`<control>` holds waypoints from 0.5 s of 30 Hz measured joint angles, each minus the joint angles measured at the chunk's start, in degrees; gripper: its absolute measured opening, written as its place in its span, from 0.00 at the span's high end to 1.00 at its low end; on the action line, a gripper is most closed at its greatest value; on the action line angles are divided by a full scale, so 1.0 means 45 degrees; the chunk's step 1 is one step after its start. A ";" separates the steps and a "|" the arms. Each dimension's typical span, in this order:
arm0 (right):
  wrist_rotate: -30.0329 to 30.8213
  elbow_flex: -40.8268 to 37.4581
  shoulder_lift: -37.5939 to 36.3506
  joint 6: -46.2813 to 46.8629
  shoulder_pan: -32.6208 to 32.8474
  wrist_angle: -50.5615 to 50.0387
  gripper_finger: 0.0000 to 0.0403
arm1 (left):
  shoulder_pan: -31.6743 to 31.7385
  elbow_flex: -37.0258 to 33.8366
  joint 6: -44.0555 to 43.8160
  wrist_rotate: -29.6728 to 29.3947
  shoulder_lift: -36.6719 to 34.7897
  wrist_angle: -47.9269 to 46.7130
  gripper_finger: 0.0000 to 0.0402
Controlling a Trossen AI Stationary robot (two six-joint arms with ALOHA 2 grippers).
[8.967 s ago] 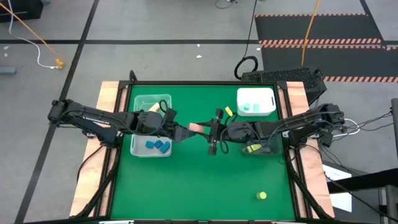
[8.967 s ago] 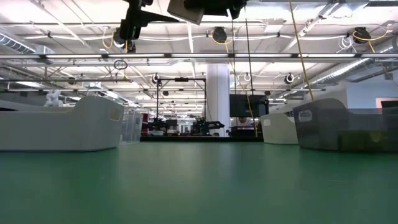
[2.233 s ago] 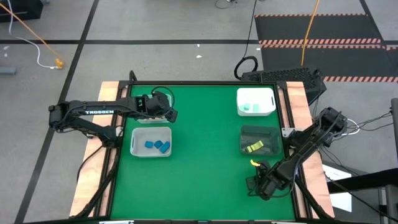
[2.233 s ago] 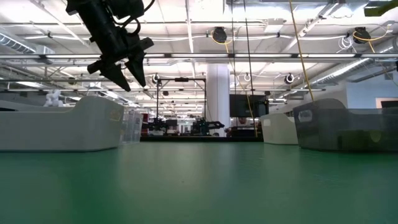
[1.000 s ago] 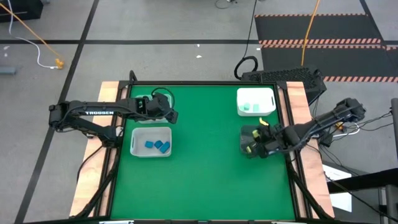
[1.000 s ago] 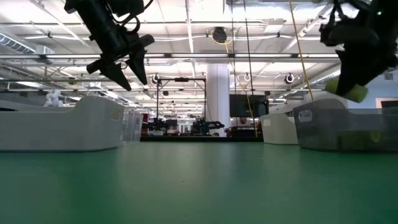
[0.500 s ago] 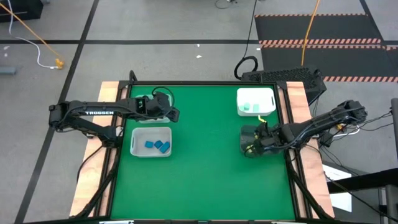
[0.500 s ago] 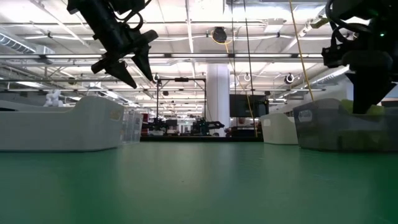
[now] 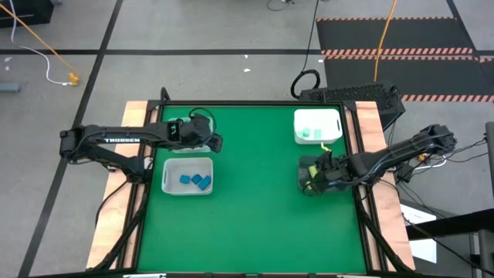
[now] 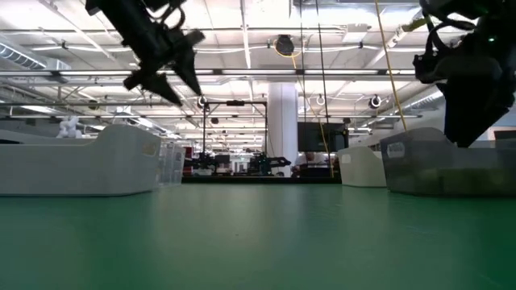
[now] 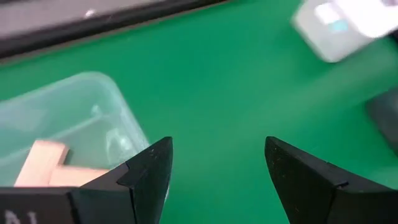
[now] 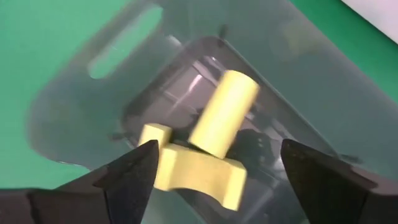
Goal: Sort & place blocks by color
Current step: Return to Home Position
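My right gripper (image 12: pixel 217 149) hangs open over the dark grey bin (image 9: pixel 323 174) at the table's right. Between and below its fingers a yellow cylinder (image 12: pixel 224 118) lies in the bin, leaning on a yellow arch block (image 12: pixel 199 171) beside a small yellow block (image 12: pixel 152 134). No finger touches them. My left gripper (image 11: pixel 217 146) is open and holds nothing, just past the clear bin (image 11: pixel 68 118) at the far left, where tan wood blocks (image 11: pixel 46 165) lie. Blue blocks (image 9: pixel 194 181) lie in a bin at the left. Mint blocks (image 9: pixel 311 133) lie in the white bin at the far right.
Bare green table (image 9: pixel 255 193) runs between the left pair of bins and the right pair, and along the whole near side. In the low view my right arm (image 10: pixel 468 89) reaches down behind the grey bin's wall (image 10: pixel 447 165).
My right gripper has come down from above the grey bin's rim into the bin. The yellow cylinder that hung at its fingers now lies loose in the bin. My left gripper has turned a little above the clear bin.
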 joint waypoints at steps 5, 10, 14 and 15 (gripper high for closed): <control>0.0025 0.0000 -0.0579 -0.0921 -0.0005 0.1178 0.18 | -0.0612 0.0000 0.2247 -0.0005 -0.0902 0.1214 0.36; 0.0086 0.0000 -0.1298 -0.3692 -0.0336 0.3491 0.18 | -0.0993 0.0010 0.3845 -0.0034 -0.2403 0.1281 0.36; 0.0921 0.0005 -0.1788 -0.5264 -0.0883 0.5573 0.18 | -0.1276 0.0010 0.5165 -0.0017 -0.3847 0.0770 0.36; 0.1094 0.0005 -0.1901 -0.5737 -0.1030 0.6001 0.18 | -0.1342 0.0010 0.5334 -0.0034 -0.4231 0.0501 0.36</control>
